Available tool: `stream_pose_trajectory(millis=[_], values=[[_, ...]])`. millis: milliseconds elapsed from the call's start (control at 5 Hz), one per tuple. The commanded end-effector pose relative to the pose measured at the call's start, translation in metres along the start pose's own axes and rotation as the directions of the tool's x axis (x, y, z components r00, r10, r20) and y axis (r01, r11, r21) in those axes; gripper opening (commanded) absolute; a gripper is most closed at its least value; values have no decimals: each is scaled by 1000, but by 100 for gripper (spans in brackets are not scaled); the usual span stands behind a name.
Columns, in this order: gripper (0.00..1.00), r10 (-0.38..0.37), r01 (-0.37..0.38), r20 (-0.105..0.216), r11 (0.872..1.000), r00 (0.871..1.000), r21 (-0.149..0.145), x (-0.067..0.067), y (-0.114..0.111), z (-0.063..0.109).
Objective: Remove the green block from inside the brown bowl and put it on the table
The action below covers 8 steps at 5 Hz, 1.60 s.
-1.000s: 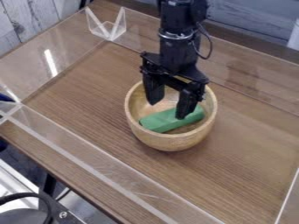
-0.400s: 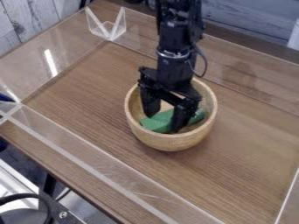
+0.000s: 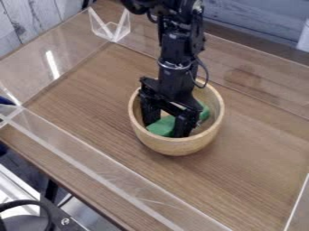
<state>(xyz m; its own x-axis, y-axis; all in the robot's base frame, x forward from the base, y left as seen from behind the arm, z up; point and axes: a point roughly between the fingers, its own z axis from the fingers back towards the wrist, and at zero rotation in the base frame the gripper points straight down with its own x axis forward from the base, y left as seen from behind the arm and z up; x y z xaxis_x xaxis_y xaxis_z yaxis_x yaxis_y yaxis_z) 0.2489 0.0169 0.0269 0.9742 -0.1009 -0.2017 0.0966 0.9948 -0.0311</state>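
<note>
Spread wide apart, the claw (image 3: pixel 168 117) points almost straight down into the brown bowl (image 3: pixel 176 143), its dark fingers (image 3: pixel 147 112) standing to either side of the green block (image 3: pixel 163 129), and we cannot tell whether they touch it. Around it we see the table (image 3: pixel 241 171), a brown wood-grain top edged by clear acrylic walls (image 3: pixel 49 135), with pale planking beyond the far edge and a dark cable loop by the near corner. The bowl sits near the middle of the tabletop, and the block lies inside it, green showing between and beside the fingers. Compared with a second ago, we find the claw lower, sunk further into the bowl, with more of the block hidden behind it; the bowl has not shifted, but the block has turned slightly.
</note>
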Motion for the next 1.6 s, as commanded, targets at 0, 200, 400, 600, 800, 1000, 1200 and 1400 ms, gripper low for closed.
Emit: stream_pose_trajectory(millis=[0,200,400,600,800,1000,1200,1400], values=[[100,5,-5,47,1000,999,3,7,5,12],[100,4,-4,55,1000,999,-2,9,6,14],[100,3,-2,61,1000,998,-5,11,6,16],[100,2,-1,68,1000,998,-8,13,6,18],[100,3,-2,70,1000,998,-10,15,6,18],[100,3,-3,70,1000,998,-12,18,7,16],[100,5,-4,71,1000,997,-15,19,8,14],[100,6,-5,70,1000,997,-18,20,8,12]])
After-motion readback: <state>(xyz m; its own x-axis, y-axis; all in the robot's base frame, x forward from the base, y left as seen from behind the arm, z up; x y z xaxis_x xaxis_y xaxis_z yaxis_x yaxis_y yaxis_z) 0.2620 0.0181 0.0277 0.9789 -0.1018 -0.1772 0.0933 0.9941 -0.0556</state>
